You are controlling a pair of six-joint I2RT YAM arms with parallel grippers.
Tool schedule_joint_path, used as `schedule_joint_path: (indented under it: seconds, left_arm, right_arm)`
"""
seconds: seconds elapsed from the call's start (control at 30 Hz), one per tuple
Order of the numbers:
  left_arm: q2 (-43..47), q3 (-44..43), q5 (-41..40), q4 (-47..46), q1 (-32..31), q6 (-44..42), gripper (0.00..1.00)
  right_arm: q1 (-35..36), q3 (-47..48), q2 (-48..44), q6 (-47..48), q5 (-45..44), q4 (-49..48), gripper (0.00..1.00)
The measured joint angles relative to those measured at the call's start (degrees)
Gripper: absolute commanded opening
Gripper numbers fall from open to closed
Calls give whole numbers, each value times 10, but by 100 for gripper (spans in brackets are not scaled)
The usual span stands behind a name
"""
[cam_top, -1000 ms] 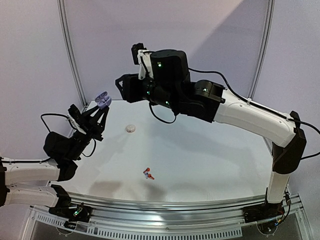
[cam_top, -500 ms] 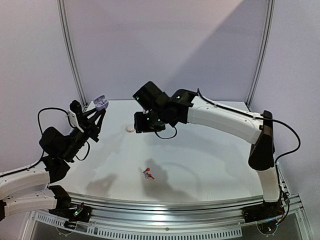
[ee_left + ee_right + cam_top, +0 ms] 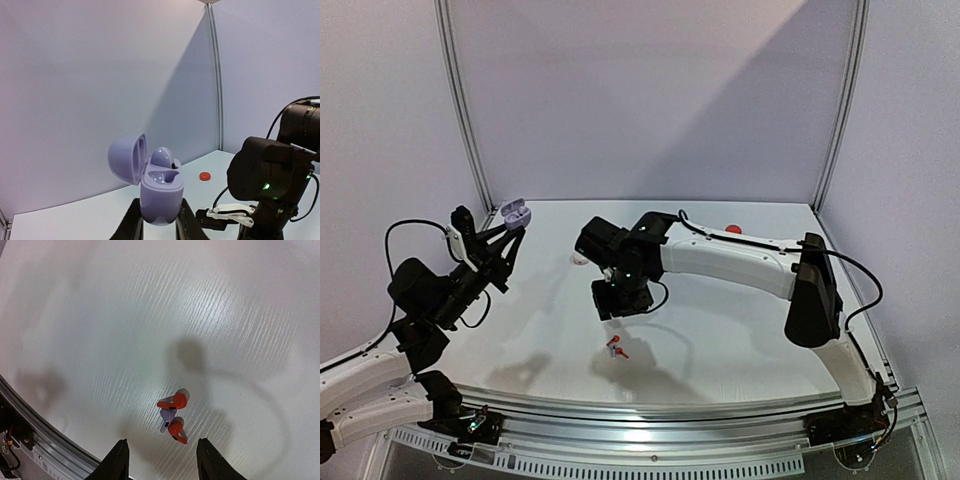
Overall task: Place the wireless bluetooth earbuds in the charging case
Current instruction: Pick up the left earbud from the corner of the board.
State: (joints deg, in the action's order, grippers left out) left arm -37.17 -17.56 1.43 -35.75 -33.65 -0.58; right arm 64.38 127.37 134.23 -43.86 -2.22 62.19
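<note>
Top view: an open lavender plastic clamshell charging case (image 3: 514, 211) is held aloft over the left edge of the white table (image 3: 750, 320) by the left gripper (image 3: 506, 228). The right gripper (image 3: 616, 300) hangs above a small cluster of stemmed earbuds (image 3: 616, 347). Left wrist view: the case is clamped between closed fingers, lid tipped back, with one seated lavender bud (image 3: 161, 156). Right wrist view: the jaws stand apart and empty. A loose lavender bud (image 3: 166, 418) lies touching two red-orange buds (image 3: 173, 401). Step judged: pick-up of the loose bud, which calls for a narrow, centred descent. Bare table surrounds the cluster, with the metal front rail (image 3: 30, 437) near.
</note>
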Motion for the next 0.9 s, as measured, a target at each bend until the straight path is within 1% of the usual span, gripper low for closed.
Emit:
schedule_joint_path:
  seconds: [0.1,0.3,0.57,0.73,0.9]
  left_arm:
    - [8,8,13,0,5,6,0]
    - [15,23,27,-6,17,15,0]
    - [10,32,42,-19,19,28,0]
    - [10,32,42,-21,19,28,0]
    - [10,32,42,-21,20,28,0]
  right_arm:
    - [4,15,21,0,19,6,42]
    - [13,15,51,-1,25,11,41]
    - [19,15,72,-3,12,10,32]
    - [20,15,83,-3,13,6,23]
    - [20,15,92,-2,13,-1,22]
